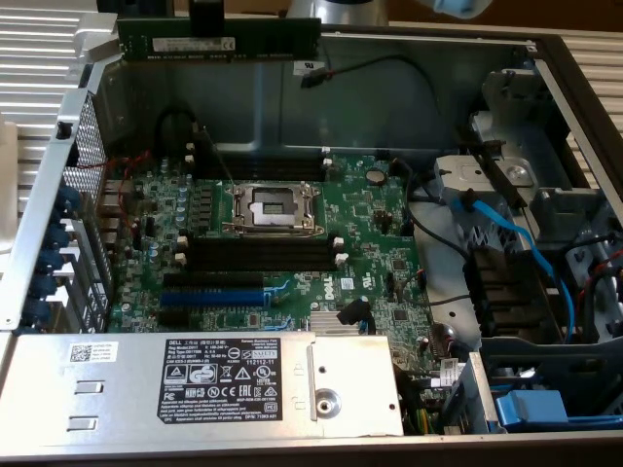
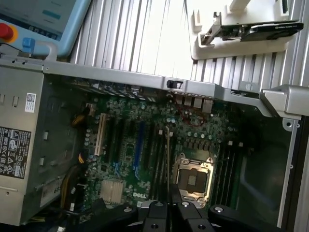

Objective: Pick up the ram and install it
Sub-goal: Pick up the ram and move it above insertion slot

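**Spotter:** Where are you holding it?

**Me:** High over the far wall of the open Dell case (image 1: 545, 58), well apart from the motherboard (image 1: 370, 224). My claw (image 2: 168, 205) is pinched narrow on the ram (image 1: 219, 41), gripping its top edge. The stick hangs level with its label facing outward.

**Spotter:** Biggest worry?

**Me:** I reckon it's the case itself. The ram sits just beside that far rim, so a low or skewed path could knock one end on the sheet metal and twist it in my grip.

**Spotter:** And over the board?

**Me:** The black memory slots (image 1: 258, 255) lie close together, with the blue expansion slot (image 1: 229, 297) just below them in the exterior view. Seen from my wrist the stick is a thin edge running along those rows. A small offset would likely put it on a slot wall or in the wrong row.

**Spotter:** The socket?

**Me:** The CPU socket (image 1: 274, 206) is open right beside the slots. A dropped stick could land on it.

**Spotter:** Anything smaller?

**Me:** The white latches (image 1: 340, 260). I can't tell whether they're swung out, and if they're shut they'd block seating. Also the black cable (image 1: 389, 63) draped near the ram could snag a corner.
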You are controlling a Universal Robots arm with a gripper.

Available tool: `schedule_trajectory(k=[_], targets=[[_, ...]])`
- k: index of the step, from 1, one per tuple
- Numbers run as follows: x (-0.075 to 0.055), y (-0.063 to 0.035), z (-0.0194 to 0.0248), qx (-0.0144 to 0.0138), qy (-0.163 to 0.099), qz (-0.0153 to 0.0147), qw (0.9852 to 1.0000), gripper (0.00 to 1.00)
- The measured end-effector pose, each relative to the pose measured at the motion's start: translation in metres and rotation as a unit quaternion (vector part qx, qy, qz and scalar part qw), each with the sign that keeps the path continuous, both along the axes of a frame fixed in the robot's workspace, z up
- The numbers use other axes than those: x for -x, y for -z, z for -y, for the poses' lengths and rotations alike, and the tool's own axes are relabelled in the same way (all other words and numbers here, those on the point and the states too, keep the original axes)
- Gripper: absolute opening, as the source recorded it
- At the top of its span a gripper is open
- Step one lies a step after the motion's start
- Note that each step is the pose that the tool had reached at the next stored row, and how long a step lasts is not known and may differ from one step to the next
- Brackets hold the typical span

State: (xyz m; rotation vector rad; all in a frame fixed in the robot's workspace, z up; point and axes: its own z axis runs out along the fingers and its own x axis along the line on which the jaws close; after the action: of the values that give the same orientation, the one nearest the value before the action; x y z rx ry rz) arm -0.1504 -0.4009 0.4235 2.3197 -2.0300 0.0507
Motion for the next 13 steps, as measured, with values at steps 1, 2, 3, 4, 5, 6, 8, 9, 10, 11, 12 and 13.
schedule_trajectory(k=[1,2,3,4,5,6,8,9,10,11,12,13], targets=[[-0.002,0.0000,-0.0004,0.0000,0.001,0.0000,1.0000,0.12],[-0.005,0.0001,-0.0009,0.0000,0.001,0.0000,1.0000,0.12],[-0.007,0.0001,-0.0014,0.0001,0.002,0.0000,1.0000,0.12],[-0.009,0.0001,-0.0019,0.0002,0.002,0.0000,1.0000,0.12],[-0.011,0.0001,-0.0024,0.0002,0.003,0.0000,1.0000,0.12],[-0.013,0.0002,-0.0028,0.0003,0.004,0.0000,1.0000,0.12],[-0.016,0.0005,-0.0034,0.0002,0.007,0.0000,1.0000,0.12],[-0.016,0.0007,-0.0036,0.0002,0.010,0.0000,0.9999,0.12],[-0.017,0.0010,-0.0038,0.0002,0.014,0.0000,0.9999,0.12],[-0.017,0.0014,-0.0038,0.0002,0.017,0.0000,0.9998,0.12],[-0.018,0.0019,-0.0038,0.0001,0.022,0.0001,0.9998,0.12],[-0.018,0.0024,-0.0038,0.0002,0.026,0.0000,0.9996,0.12]])
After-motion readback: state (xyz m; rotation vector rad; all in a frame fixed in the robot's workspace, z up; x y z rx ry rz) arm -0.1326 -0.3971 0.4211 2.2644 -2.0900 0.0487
